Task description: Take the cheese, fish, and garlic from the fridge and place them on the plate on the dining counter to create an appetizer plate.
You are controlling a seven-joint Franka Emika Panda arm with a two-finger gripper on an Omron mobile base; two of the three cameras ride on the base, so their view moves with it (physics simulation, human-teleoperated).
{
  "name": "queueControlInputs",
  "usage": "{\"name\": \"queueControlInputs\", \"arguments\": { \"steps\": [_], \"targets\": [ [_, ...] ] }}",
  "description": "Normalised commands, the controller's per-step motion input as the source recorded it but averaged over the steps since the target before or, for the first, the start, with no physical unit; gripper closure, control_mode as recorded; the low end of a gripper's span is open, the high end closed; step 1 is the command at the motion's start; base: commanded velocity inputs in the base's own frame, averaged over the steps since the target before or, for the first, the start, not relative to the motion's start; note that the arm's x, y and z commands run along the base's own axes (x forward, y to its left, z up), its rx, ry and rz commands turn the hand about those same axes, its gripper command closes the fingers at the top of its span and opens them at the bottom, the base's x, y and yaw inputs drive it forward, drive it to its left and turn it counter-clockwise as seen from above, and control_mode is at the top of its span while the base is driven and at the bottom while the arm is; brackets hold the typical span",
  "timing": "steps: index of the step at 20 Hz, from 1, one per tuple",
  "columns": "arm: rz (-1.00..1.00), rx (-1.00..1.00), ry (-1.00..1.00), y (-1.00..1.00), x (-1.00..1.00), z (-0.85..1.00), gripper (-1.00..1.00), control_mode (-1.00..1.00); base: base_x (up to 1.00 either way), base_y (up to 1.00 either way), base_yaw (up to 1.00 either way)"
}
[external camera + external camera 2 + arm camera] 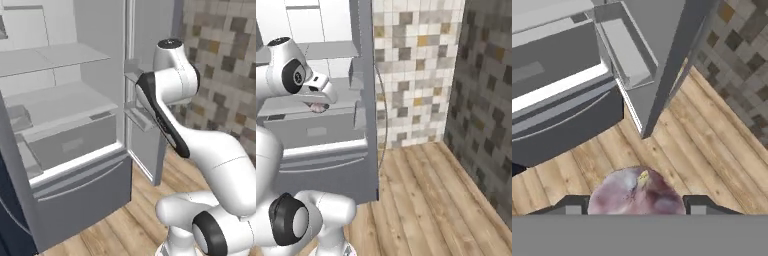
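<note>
Two fingertips (574, 205) of our gripper (636, 206) clamp the garlic (636, 195) between them. We hold it above the wooden floor (712, 150), beside the open fridge (562, 75) door's edge.

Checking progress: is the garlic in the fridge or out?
Out. The garlic sits between the gripper tips above wood floor, outside the open fridge.

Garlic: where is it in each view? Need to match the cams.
Left base view: not seen; the arm's upper links stand in front of the open fridge.
Right base view: garlic at left of centre, tucked under the white hand, in front of the fridge shelves.
Hand view: garlic at bottom centre, between the finger tips of the gripper, above the wood floor.
Shared landmark: the open fridge door's edge.
</note>
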Motion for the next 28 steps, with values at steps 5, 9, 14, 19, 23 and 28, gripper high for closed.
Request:
{"name": "queueControlInputs", "arguments": {
  "steps": [5, 9, 14, 19, 23, 28],
  "targets": [
    [0.0, 0.0, 0.0, 0.0, 0.0, 0.0, 1.0, 1.0, -0.46, 0.0, -0.84],
    [0.0, 0.0, 0.0, 0.0, 0.0, 0.0, 1.0, 1.0, -0.02, -0.18, -0.82],
    [0.0, 0.0, 0.0, 0.0, 0.0, 0.0, 1.0, 1.0, 0.15, -0.15, -0.79],
    [0.0, 0.0, 0.0, 0.0, 0.0, 0.0, 1.0, 1.0, 0.54, -0.02, -0.68],
    [0.0, 0.0, 0.0, 0.0, 0.0, 0.0, 1.0, 1.0, 0.81, 0.0, -0.6],
    [0.0, 0.0, 0.0, 0.0, 0.0, 0.0, 1.0, 1.0, 0.92, 0.0, -0.57]
  ]
}}
